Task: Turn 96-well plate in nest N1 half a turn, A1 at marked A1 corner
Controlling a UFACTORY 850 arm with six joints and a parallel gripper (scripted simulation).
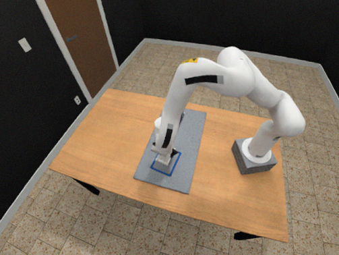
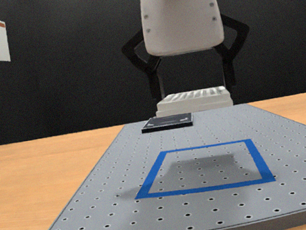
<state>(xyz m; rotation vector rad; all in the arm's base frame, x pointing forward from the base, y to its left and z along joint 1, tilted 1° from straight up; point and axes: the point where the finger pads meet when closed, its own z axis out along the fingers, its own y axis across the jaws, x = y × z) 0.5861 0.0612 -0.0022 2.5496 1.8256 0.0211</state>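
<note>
Gripping the 96-well plate (image 2: 193, 100) crosswise, the hand (image 2: 191, 88) hangs above the blue square (image 2: 203, 168), plate nest N1 (image 2: 167, 122) lying behind it mid-frame.

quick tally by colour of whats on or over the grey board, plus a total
white: 1, the well plate, held in the gripper above the board
black: 1, the flat nest, lying on the board
blue: 1, the taped square outline, on the board
total: 3

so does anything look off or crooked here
Nothing stands out. The gripper holds the 96-well plate level in the air, above the blue square, and the dark plate nest behind lies flat and bare.
</note>
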